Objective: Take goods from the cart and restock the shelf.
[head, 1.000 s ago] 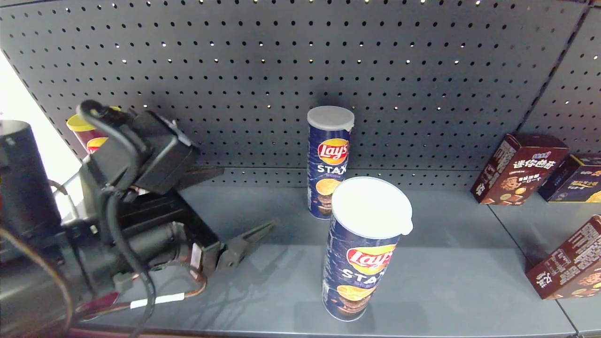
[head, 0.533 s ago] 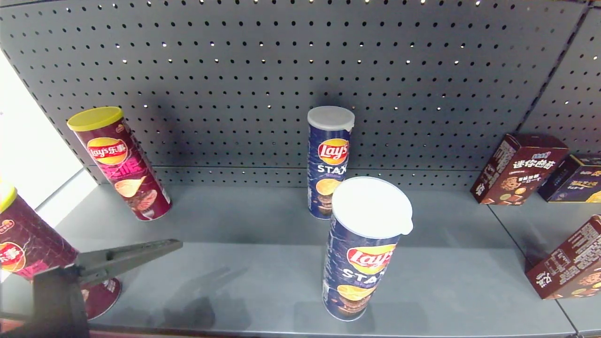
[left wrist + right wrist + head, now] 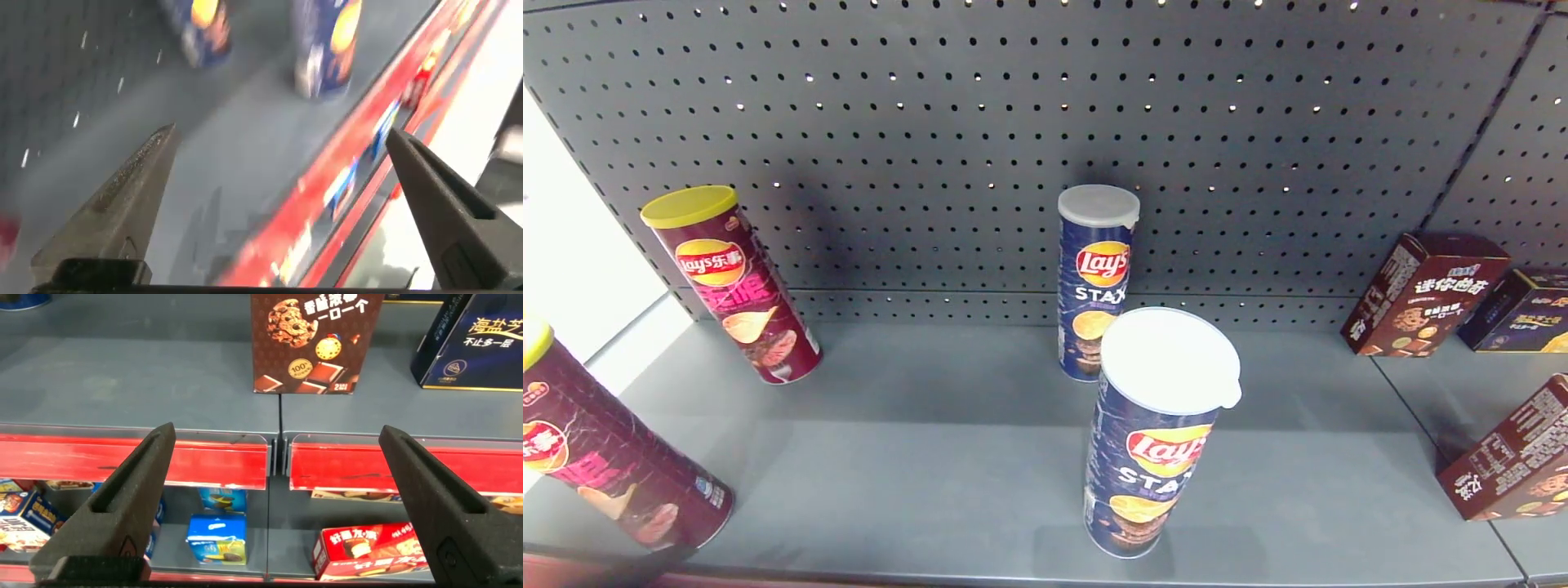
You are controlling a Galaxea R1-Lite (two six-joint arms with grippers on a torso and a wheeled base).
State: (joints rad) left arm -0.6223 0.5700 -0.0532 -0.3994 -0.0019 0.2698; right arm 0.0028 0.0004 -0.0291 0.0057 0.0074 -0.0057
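a: where are the goods sitting?
b: four cans are standing on the shelf [image 3: 947,465]. the back maroon can [image 3: 731,286] is standing by the pegboard [image 3: 931,122]. the front maroon can [image 3: 613,474] is sitting right at the left front edge. the back blue can [image 3: 1094,278] and front blue can [image 3: 1156,441] are lining up mid-shelf, one just behind the other. boxes [image 3: 1421,294] are filling the right end.
a: and the grippers?
b: the left gripper [image 3: 279,135] is hanging at the shelf's front edge, above the red rail [image 3: 343,196], its jaws spread wide and carrying nothing. the right gripper [image 3: 276,431] is gaping just as wide, also empty, and facing the rail in front of one box [image 3: 315,339].
a: so what are we doing, and how are we doing it well?
b: i'm reading it as going to the cart for the next item. i'd be swinging the left arm wide of the front maroon can, since it is sitting so near the edge that a nudge is likely tipping it off. i'd be keeping the jaws wide until they are straddling the next can and gripping it mid-body. then i'd be aiming for the bare stretch between the maroon and blue cans, setting it upright and well in from the edge.
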